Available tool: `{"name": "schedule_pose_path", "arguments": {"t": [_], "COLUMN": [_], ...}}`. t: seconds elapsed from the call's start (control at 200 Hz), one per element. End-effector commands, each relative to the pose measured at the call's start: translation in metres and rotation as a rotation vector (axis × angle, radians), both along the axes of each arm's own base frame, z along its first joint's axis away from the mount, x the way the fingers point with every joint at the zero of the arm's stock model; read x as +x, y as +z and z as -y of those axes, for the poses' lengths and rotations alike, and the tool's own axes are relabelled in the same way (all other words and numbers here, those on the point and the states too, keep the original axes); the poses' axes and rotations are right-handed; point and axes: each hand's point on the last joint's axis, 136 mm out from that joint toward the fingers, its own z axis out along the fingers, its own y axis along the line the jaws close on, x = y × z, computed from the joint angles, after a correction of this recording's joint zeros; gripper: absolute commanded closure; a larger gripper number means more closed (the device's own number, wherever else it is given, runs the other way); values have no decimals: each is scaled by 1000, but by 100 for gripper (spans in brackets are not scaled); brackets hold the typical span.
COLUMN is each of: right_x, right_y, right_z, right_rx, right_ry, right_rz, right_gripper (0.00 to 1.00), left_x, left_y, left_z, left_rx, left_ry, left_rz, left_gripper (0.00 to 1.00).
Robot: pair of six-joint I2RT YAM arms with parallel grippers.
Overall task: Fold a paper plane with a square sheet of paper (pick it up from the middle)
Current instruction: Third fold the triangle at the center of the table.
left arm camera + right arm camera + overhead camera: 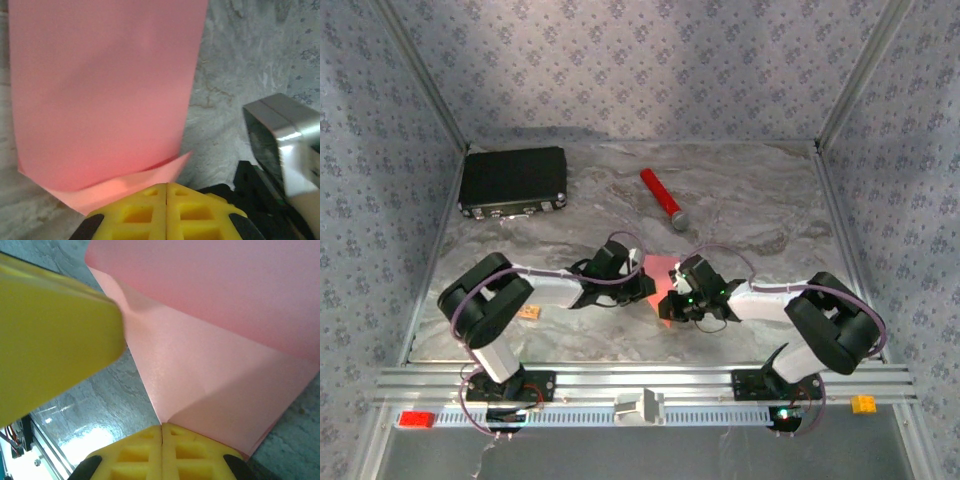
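Paper [658, 268], pink, creased, with one flap folded over, is at the middle of the desk [760, 200], held from one side. Left tool [166, 187] is shut at its edge without gripping it; right tool [162, 427] is clamped on a corner.

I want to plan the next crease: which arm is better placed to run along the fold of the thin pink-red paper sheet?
Probably the left. The right gripper is shut on the pink-red paper sheet just where the fold line ends; the left gripper is shut and moving along the folded edge, holding nothing.
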Motion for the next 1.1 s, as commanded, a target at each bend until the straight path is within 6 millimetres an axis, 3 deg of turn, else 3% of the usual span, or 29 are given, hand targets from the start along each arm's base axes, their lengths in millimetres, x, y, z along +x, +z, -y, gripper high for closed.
{"name": "schedule_pose_path", "arguments": {"t": [0.0,0.195,0.47,0.835,1.099], "right_x": [-14,-15,-21,-26,-25], "right_y": [-24,-27,-34,-37,-34], "right_z": [21,24,31,33,30], "right_rx": [-98,-106,-127,-126,-115], "right_ry": [-28,-32,-38,-30,-16], "right_rz": [-82,-88,-104,-112,-107], "right_gripper": [94,95,96,97,97], "left_x": [-4,-7,1,34,44], "left_y": [0,-12,-42,-40,-35], "left_z": [-2,8,-14,-46,-59], "left_rx": [30,25,125,124,138], "left_ry": [-10,-37,40,104,132], "left_rz": [5,-23,-58,-38,-38], "left_gripper": [96,97,99,99,99]}}
